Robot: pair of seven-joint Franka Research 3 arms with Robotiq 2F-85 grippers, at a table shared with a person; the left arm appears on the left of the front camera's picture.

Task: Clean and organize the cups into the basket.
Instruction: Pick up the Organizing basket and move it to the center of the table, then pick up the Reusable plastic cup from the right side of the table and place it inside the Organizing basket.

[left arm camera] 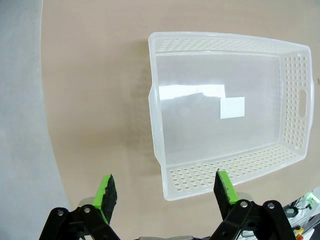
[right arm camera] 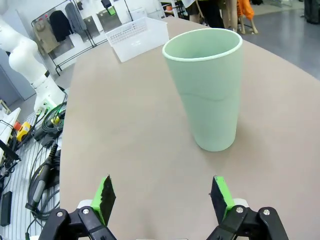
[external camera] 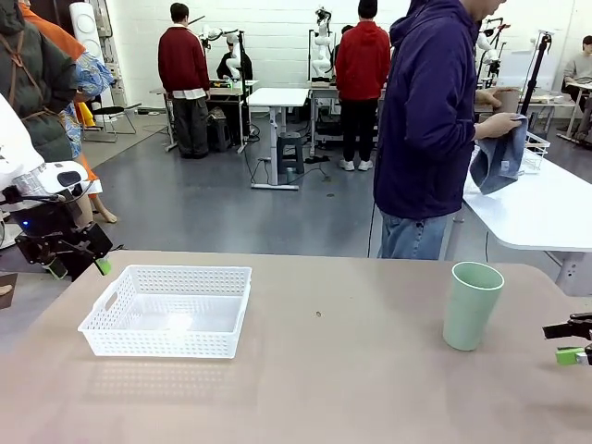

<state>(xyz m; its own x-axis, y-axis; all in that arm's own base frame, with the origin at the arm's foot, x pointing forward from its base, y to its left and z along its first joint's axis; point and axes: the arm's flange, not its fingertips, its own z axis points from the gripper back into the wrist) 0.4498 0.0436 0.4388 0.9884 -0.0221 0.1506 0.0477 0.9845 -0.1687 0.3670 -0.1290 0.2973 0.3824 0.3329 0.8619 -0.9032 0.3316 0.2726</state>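
A pale mint green cup (external camera: 472, 305) stands upright on the table's right side, also close ahead in the right wrist view (right arm camera: 207, 90). My right gripper (external camera: 572, 341) is open just to the cup's right, apart from it (right arm camera: 162, 195). The white mesh basket (external camera: 176, 271) sits empty at the left (left arm camera: 220, 37). Above the table's left edge my left gripper (external camera: 81, 266) hangs open beside the basket (left arm camera: 165, 189). At a neighbouring table the person in a purple top holds a tan-brown cup (external camera: 507, 99) and a grey-blue cloth (external camera: 499, 162).
The brown table (external camera: 324, 370) is bare between basket and cup. In the right wrist view the basket (right arm camera: 135, 35) lies far across the table and the other arm's white base (right arm camera: 30, 65) stands off the table edge. A white table (external camera: 546, 208) stands behind at the right.
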